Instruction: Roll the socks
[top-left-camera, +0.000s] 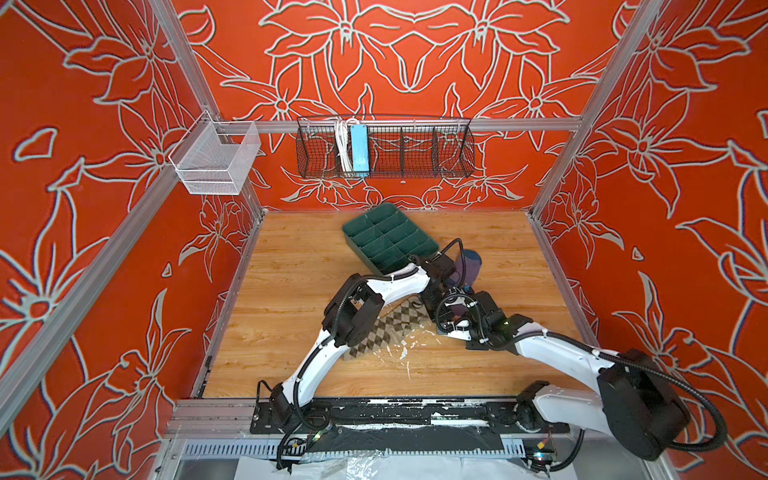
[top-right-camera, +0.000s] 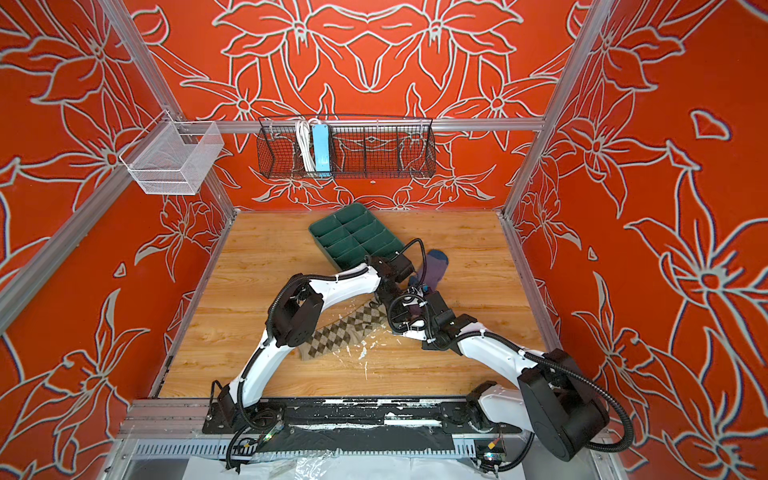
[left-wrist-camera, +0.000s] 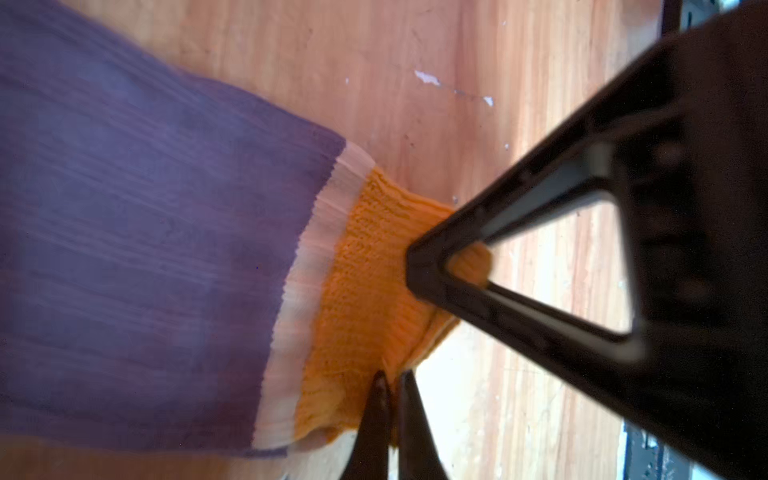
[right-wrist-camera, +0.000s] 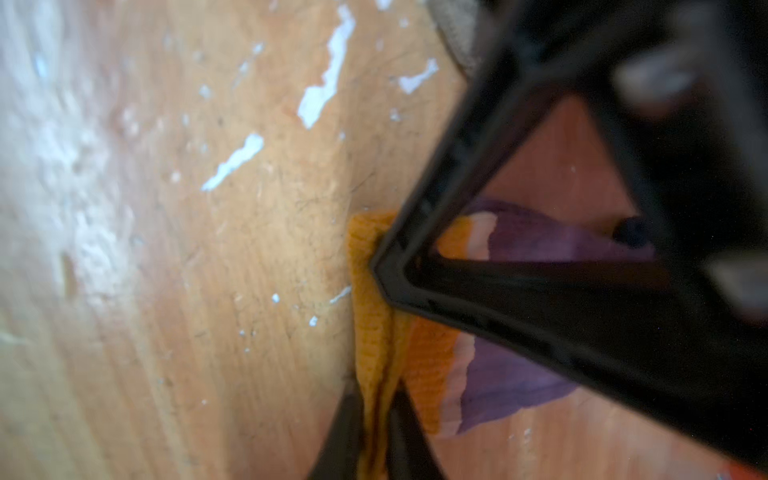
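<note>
Both top views are bright and evenly lit; the red floral-patterned walls (top-left-camera: 83, 249) show colour fringing and lean outward at the edges. In the left wrist view the purple ribbed sock with orange cuff (left-wrist-camera: 145, 249) is smeared, and glare whitens the pale wood-grain tabletop (left-wrist-camera: 519, 395). In the right wrist view the black triangular finger (right-wrist-camera: 582, 316) is out of focus.

text: none legible | labels, brands: none legible | numbers, signs: none legible | blue power strip (top-left-camera: 358, 149) in the wire basket: face too small to read | wrist views: blurred close-ups, nothing printed to read
</note>
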